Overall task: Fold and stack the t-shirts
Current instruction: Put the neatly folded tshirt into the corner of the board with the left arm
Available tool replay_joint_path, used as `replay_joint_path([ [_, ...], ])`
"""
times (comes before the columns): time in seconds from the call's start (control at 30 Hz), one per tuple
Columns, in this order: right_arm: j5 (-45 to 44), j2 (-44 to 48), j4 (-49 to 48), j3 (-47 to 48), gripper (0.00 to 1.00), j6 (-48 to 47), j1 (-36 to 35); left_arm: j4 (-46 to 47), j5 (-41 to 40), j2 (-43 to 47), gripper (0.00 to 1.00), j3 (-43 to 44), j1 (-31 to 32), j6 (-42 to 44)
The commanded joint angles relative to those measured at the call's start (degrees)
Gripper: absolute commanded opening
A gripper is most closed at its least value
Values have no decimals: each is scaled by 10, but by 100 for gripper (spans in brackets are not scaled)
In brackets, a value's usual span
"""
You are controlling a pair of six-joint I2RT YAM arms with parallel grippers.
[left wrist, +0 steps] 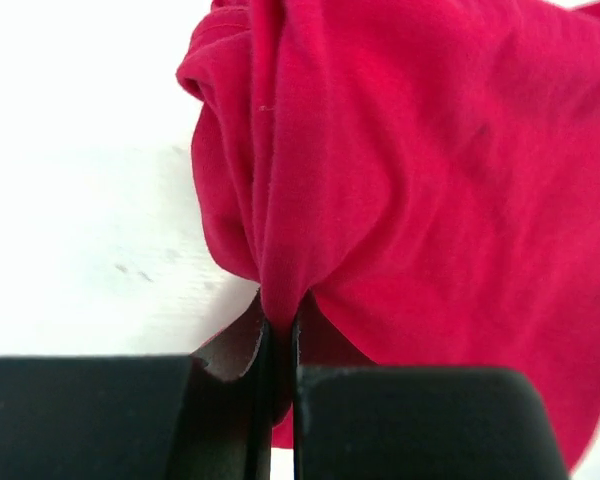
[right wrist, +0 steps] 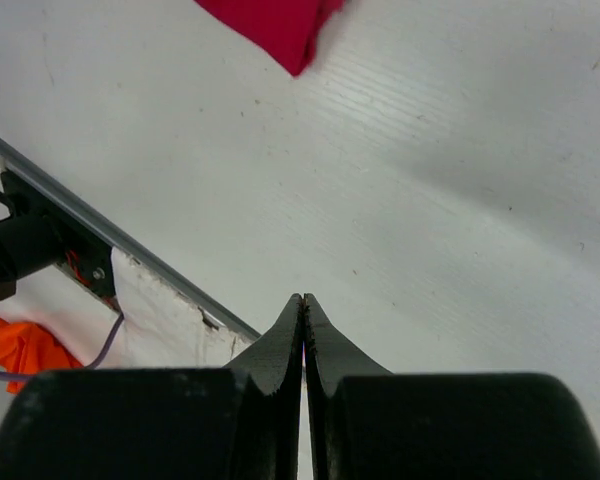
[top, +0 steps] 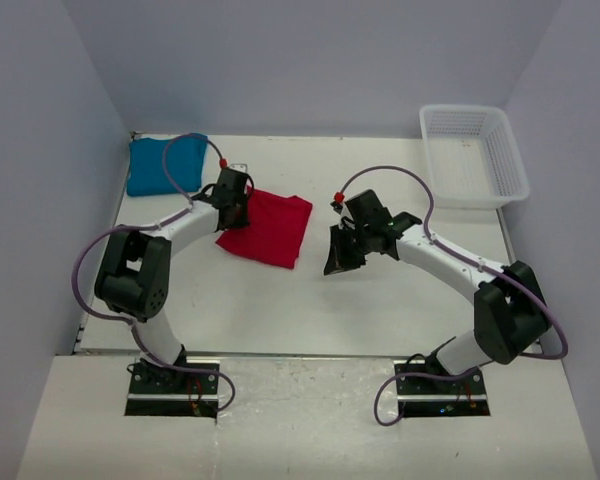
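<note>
Centre frame, our left gripper (left wrist: 280,325) pinches the left edge of the bright red cloth t-shirt (top: 272,228), likely to fold it; our right gripper (top: 341,251) hovers closed, empty. The teal-blue cloth t-shirt (top: 165,165) lies upper left.

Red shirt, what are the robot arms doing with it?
The left end effector is shut on an edge of the red t-shirt, which lies on the table, bunched where it is pinched. The right end effector is shut on nothing, off to the shirt's right. The teal-blue t-shirt lies apart in the far left corner, so the two are not stacked yet.
</note>
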State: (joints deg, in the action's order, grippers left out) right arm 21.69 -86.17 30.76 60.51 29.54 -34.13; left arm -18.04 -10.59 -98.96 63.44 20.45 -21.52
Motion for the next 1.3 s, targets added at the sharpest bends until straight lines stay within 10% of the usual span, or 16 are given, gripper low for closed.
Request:
replay_joint_path([
  [0.0, -17, 17, 11, -8, 0, -7, -1, 9, -72, -29, 0, 63, -14, 63],
  [1.27, -19, -55, 54, 22, 0, -18, -3, 25, -214, -295, 0, 544, -112, 291],
])
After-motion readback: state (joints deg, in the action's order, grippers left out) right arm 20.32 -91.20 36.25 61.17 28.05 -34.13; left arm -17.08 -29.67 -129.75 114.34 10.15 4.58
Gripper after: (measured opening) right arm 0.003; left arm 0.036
